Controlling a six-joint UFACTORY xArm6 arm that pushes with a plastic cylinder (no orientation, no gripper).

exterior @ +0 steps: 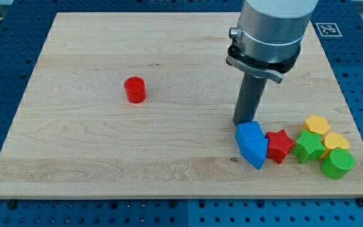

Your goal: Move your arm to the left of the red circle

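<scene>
The red circle, a small red cylinder, stands alone on the wooden board left of centre. My tip is far to its right, at the view's right of centre, touching the upper edge of a blue block. The rod hangs from the grey arm at the view's top right.
A cluster of blocks lies at the lower right: the blue block, a red star, a green star, a yellow hexagon, a second yellow block and a green cylinder. The board's right edge is close behind them.
</scene>
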